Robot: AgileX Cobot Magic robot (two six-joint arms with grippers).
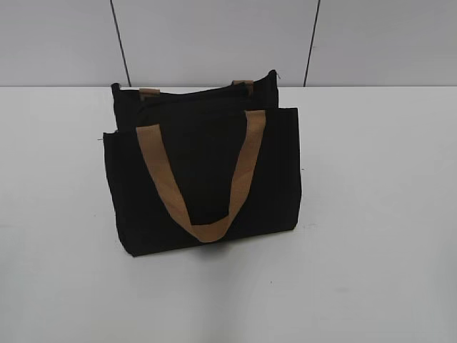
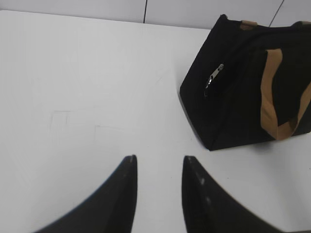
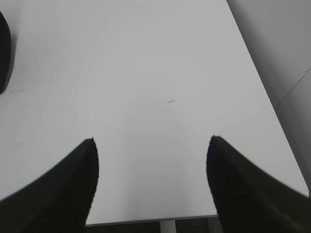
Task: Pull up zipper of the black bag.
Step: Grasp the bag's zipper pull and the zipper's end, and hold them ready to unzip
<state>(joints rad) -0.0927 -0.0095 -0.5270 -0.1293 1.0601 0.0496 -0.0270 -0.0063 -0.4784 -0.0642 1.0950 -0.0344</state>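
The black bag (image 1: pixel 207 179) stands upright in the middle of the white table, with a tan strap (image 1: pixel 203 179) hanging down its front. In the left wrist view the black bag (image 2: pixel 233 97) is at the upper right, and the silver zipper pull (image 2: pixel 214 78) hangs on its near end panel. My left gripper (image 2: pixel 159 160) is open and empty, over bare table well short of the bag. My right gripper (image 3: pixel 151 141) is open wide and empty; only a dark edge of the bag (image 3: pixel 4 53) shows at that view's far left. Neither gripper shows in the exterior view.
The white table (image 1: pixel 371 214) runs back to a grey panelled wall (image 1: pixel 214 36). In the right wrist view the table's edge (image 3: pixel 155 219) lies just below the fingers, with a white leg under it.
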